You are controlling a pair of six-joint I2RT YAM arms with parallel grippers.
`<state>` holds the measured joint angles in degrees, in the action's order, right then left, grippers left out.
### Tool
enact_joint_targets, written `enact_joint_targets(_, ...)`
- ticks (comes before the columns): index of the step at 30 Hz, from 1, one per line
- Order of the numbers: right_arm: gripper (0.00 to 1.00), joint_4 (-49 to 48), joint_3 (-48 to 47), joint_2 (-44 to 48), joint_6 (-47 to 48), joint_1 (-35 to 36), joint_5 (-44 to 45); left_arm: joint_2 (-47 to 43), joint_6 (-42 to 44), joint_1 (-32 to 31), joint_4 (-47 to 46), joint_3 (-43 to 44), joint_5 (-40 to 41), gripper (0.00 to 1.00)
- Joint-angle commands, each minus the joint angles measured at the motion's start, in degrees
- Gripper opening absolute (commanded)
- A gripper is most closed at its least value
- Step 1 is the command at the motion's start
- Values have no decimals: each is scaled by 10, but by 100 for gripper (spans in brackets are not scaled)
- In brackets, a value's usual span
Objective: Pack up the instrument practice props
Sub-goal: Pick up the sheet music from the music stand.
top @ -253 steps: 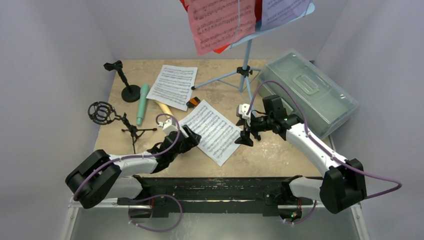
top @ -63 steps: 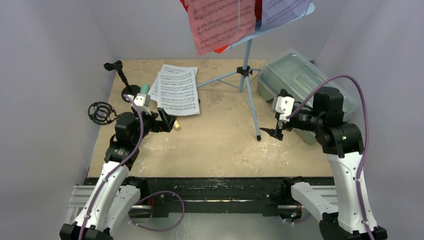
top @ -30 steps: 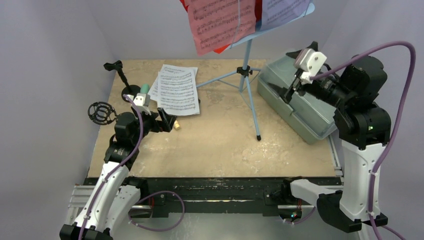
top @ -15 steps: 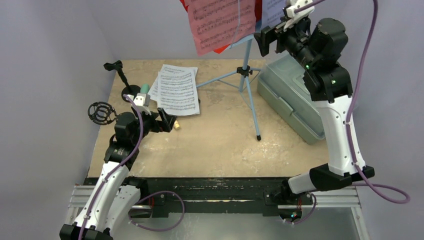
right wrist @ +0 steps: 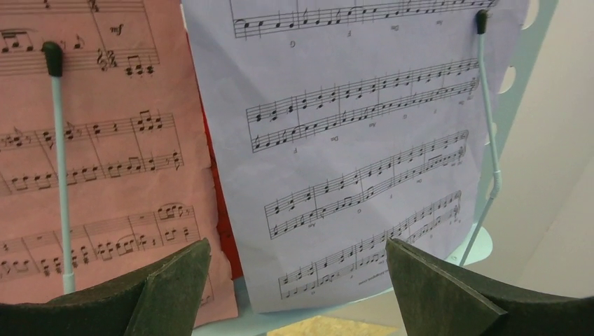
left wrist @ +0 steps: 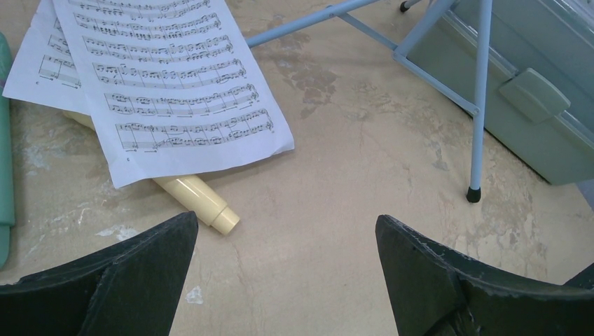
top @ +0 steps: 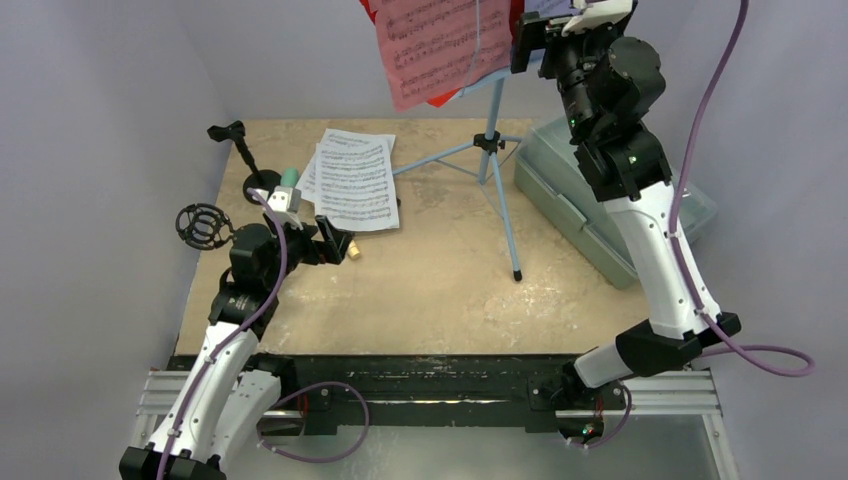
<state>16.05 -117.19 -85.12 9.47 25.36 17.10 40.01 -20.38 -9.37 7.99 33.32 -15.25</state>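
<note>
just ahead, lilac sheet (right gripper agape)

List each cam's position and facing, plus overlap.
Top external: above and behind the bases, looking down on the table; both arms show, left gripper low, right gripper raised.
Left wrist: low on the left arm, facing the white sheets, beige microphone and box; own fingers at bottom.
Right wrist: high, facing the pink sheet and lilac sheet on the rack; own fingers at bottom.
Shared: top and left wrist both show the white sheets and beige microphone.
</note>
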Motion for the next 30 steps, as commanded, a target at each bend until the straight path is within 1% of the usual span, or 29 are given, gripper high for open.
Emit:
enact_joint_targets(1, 99, -87, 21, -2, 16, 23, 115, -2, 6, 5, -14, 26, -10, 98)
enact_joint_targets(8, 99, -192, 66, -12, 67, 59, 209, -2, 6, 6, -14, 26, -10, 98)
enact_joint_targets(15, 99, -339, 124, -16, 168, 77, 289, -1, 5, 8, -16, 25, -13, 98)
enact_joint_targets(16, 98, -363, 134, -17, 186, 77, 295, -1, 5, 8, -16, 25, -14, 97)
enact_joint_targets(20, 89, -438, 167, -15, 256, 80, 303, 0, 5, 9, -17, 25, -15, 97)
enact_joint_targets(24, 74, -483, 183, -11, 298, 81, 296, 1, 5, 10, -17, 25, -15, 97)
enact_joint_targets(25, 67, -480, 182, -10, 299, 82, 290, 0, 5, 10, -17, 25, -15, 97)
enact_joint_targets(26, 58, -469, 179, -8, 296, 82, 281, -1, 4, 10, -17, 25, -15, 97)
enact_joint_targets(27, 48, -454, 174, -7, 288, 81, 272, -1, 4, 10, -17, 25, -15, 97)
enact_joint_targets(29, 20, -402, 154, -7, 269, 82, 250, 0, 4, 10, -17, 25, -15, 97)
enact_joint_targets(30, 8, -381, 143, -6, 258, 82, 241, 0, 4, 11, -17, 25, -15, 97)
